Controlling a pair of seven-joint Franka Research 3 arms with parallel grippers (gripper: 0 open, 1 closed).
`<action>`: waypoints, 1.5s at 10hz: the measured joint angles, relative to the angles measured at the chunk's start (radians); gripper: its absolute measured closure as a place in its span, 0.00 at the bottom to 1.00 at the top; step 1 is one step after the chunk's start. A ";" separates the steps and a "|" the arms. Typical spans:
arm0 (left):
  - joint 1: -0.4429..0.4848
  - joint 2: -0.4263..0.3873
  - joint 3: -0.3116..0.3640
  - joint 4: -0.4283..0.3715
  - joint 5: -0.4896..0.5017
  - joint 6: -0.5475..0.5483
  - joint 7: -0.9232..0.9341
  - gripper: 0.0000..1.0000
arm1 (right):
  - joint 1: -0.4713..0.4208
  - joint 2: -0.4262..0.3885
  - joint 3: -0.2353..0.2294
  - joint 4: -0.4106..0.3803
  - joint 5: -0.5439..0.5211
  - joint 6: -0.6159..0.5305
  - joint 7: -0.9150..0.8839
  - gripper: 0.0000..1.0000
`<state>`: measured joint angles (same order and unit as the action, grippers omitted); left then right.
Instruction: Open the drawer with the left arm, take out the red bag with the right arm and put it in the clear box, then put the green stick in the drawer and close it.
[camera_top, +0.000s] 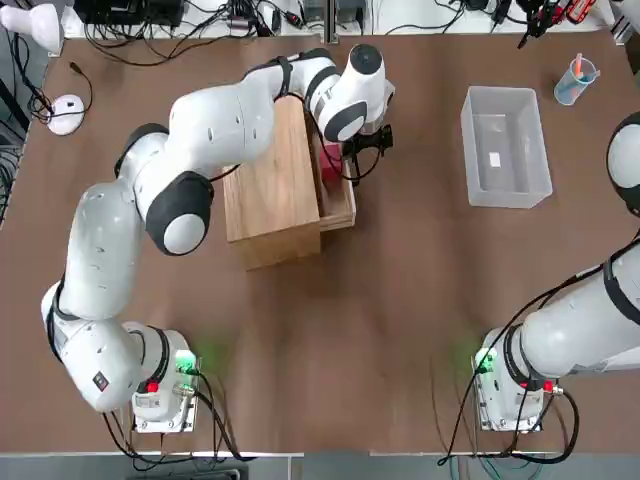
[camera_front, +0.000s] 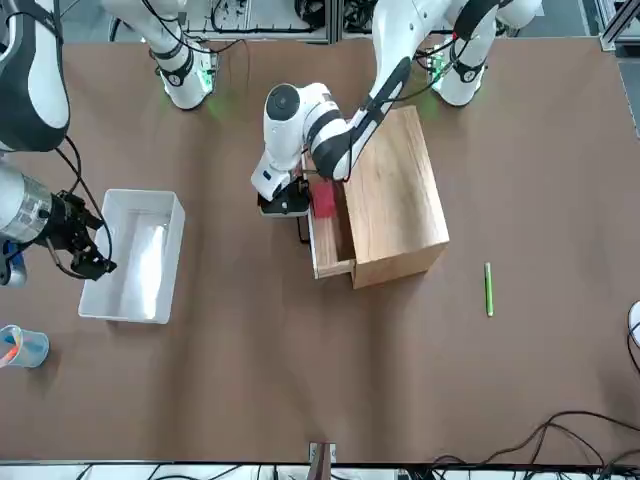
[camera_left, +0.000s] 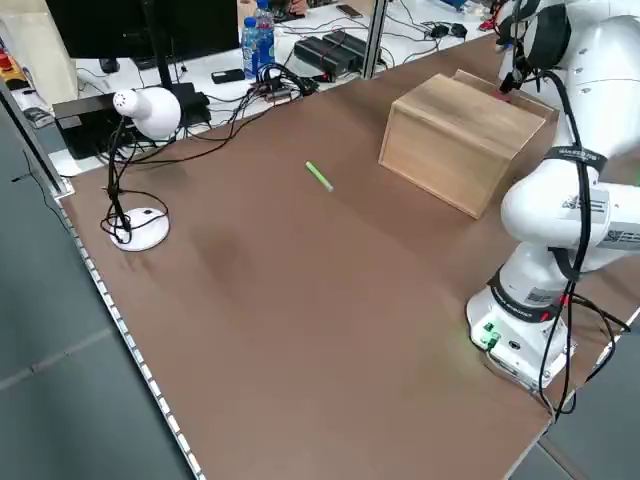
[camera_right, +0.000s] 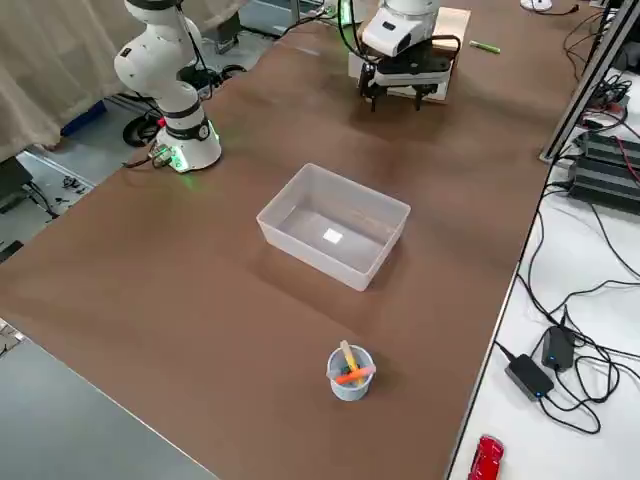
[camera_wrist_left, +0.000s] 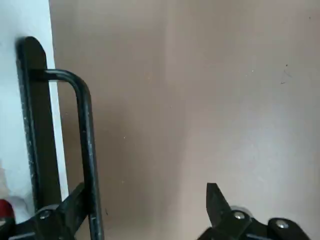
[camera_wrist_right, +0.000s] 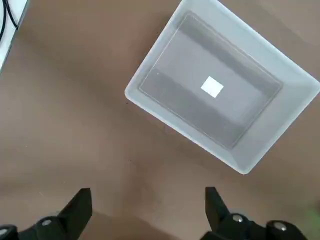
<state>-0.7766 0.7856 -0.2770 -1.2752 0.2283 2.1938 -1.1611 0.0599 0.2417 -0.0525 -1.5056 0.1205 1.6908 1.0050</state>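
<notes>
The drawer is extended from the wooden box toward the desk's right edge; the long axis of the wooden box runs, slightly skewed, between the robot-side and far edges. The red bag is located inside the drawer. The left hand is positioned over the drawer front, fully open and empty, one finger at the black handle. The right hand is fully open and empty, near the clear box. The clear box is aligned lengthwise between the same two edges, in the desk's far right part. The green stick lies left of the wooden box, pointed at the far edge. The desk is surfaced in plain brown; a monitor and bottles are placed beyond its far edge.
</notes>
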 joint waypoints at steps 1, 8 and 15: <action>0.000 0.000 0.000 0.001 0.000 -0.003 0.000 0.00 | 0.000 0.000 0.000 0.000 0.000 0.000 0.000 0.00; -0.012 -0.011 -0.010 0.035 -0.008 -0.111 -0.017 0.00 | 0.000 0.000 0.001 0.000 0.000 0.000 0.000 0.00; -0.007 0.008 0.011 0.035 -0.011 -0.040 -0.018 0.03 | 0.001 0.000 0.003 0.000 0.000 0.000 0.000 0.00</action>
<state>-0.7835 0.7933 -0.2662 -1.2405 0.2178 2.1541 -1.1786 0.0606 0.2418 -0.0496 -1.5056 0.1206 1.6907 1.0049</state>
